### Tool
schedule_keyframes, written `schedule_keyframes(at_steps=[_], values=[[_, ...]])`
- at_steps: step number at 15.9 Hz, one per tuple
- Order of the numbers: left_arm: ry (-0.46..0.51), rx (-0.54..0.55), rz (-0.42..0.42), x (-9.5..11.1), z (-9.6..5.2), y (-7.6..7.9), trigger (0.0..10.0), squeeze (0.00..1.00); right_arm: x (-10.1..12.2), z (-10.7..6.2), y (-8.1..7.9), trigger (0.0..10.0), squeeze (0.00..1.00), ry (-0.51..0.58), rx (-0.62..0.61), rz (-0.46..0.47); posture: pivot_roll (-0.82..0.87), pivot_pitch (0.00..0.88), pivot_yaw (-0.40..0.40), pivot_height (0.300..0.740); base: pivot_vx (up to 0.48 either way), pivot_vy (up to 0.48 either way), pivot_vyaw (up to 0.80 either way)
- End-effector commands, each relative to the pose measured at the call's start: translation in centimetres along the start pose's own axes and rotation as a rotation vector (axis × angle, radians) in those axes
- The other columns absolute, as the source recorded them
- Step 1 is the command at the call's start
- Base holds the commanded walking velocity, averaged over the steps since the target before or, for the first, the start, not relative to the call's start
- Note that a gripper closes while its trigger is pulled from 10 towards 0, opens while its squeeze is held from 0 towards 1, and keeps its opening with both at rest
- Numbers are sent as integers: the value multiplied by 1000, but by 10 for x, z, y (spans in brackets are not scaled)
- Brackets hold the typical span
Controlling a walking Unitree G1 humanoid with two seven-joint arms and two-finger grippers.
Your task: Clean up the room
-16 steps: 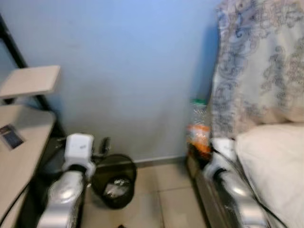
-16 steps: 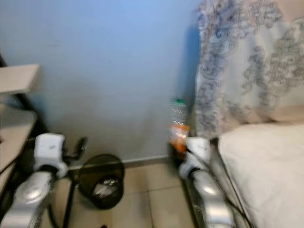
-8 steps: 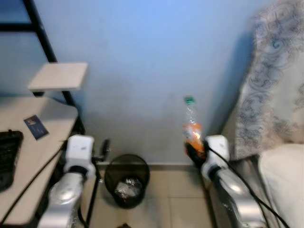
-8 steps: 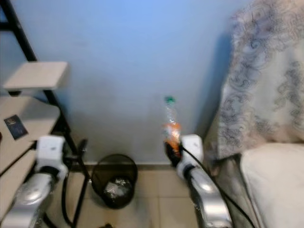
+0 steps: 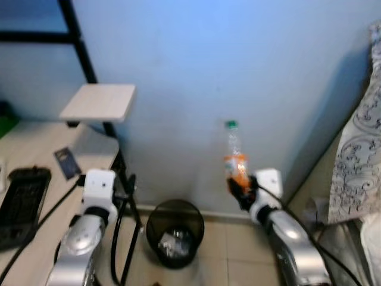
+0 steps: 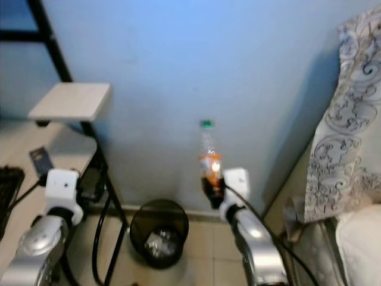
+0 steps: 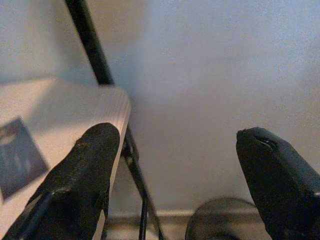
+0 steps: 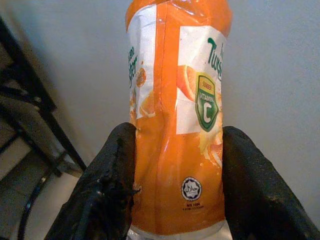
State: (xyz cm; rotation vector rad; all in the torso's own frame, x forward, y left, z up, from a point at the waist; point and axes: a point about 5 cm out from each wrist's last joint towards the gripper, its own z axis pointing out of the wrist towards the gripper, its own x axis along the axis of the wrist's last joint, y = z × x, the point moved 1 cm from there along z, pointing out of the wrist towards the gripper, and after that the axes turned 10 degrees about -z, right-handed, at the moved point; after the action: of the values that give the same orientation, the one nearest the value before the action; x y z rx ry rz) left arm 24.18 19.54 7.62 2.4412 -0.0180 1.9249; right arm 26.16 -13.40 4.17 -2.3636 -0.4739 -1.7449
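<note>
My right gripper (image 5: 240,189) is shut on an empty plastic bottle (image 5: 234,156) with an orange label and a green cap, held upright in front of the blue wall. The right wrist view shows the bottle (image 8: 176,125) squeezed between both black fingers (image 8: 115,185). A black mesh waste bin (image 5: 175,232) with crumpled rubbish inside stands on the tiled floor by the wall, below and left of the bottle. My left gripper (image 7: 175,175) is open with nothing between its fingers, held near the desk's corner (image 7: 65,115).
A pale wooden desk (image 5: 36,179) with a black frame stands at the left, holding a dark card (image 5: 66,162) and a black device (image 5: 21,205). A small raised shelf (image 5: 98,102) sits above it. Black cables (image 5: 122,238) hang beside the bin. Patterned bedding (image 5: 357,173) lies at the right.
The camera has swung left: the bed slid toward the right edge while the desk, shelf and bin came further into view. The bottle stays in my right gripper.
</note>
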Motion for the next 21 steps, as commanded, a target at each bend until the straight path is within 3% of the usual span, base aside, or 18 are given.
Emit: schedule_keyframes(at_steps=[1,5,8,10,11,13,16,21], values=[[3,-25,3,1,0,7,10000,0,-2,-4,10,10000,0,-7,-26,-16,60,0,29,740,274,0,800],[-9,-46,11,-1,-1,9,10000,0,-6,-3,12,10000,0,-31,-8,-24,60,0,31,740,273,0,373],[-31,-98,31,-4,-2,14,10000,0,-10,0,20,10000,0,-77,20,-107,63,0,32,740,0,0,0],[-49,-168,88,-5,-2,18,10000,0,-19,7,17,10000,0,-165,123,-247,66,0,32,740,0,0,0],[-53,-187,107,-4,-2,19,10000,0,-22,9,16,10000,0,-190,148,-272,67,0,32,740,0,0,0],[-75,-285,161,-6,-4,24,10000,0,-25,22,12,10000,0,-220,177,-293,72,0,27,740,0,0,0],[-129,-467,255,-6,-6,30,10000,0,-37,45,-1,10000,0,-352,205,-363,76,0,16,740,0,0,0],[-205,-620,349,-6,-13,27,10000,0,-44,54,-9,10000,0,-419,205,-424,92,0,8,740,0,0,0]])
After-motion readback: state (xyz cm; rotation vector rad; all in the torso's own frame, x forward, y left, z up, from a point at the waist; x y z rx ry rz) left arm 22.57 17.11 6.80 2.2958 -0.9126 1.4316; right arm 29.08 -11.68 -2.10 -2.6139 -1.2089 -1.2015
